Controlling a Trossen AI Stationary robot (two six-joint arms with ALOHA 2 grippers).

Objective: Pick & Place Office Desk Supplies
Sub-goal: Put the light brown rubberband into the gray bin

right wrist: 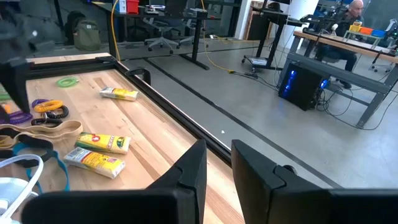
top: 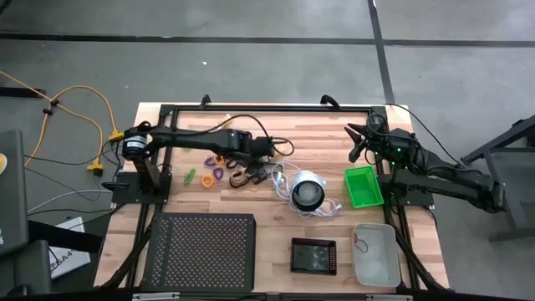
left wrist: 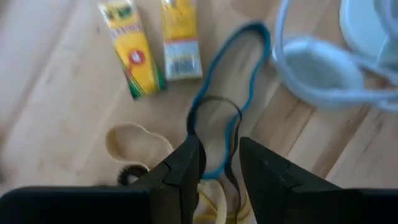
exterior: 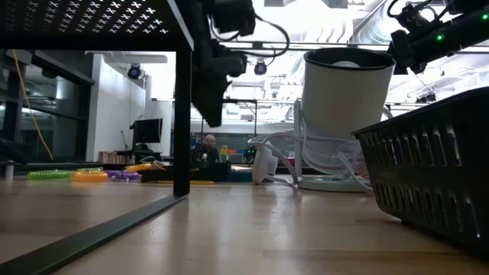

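A: Two dark fingers of the left gripper stand a little apart, with the thin dark cord and one end of the teal cord running into the gap; whether they actually pinch either cord I cannot tell.

B: Which way does the teal cord run?

A: Its long loop stretches straight away from the fingertips, toward the white cord. Two yellow-and-white packs lie side by side just beside it, long axes roughly parallel to it.

B: What does the high view add?

A: That gripper sits mid-table, with the round white-and-black object close beside it. The right gripper waits at the far right corner, its fingers slightly parted around nothing. The green tray lies near it.
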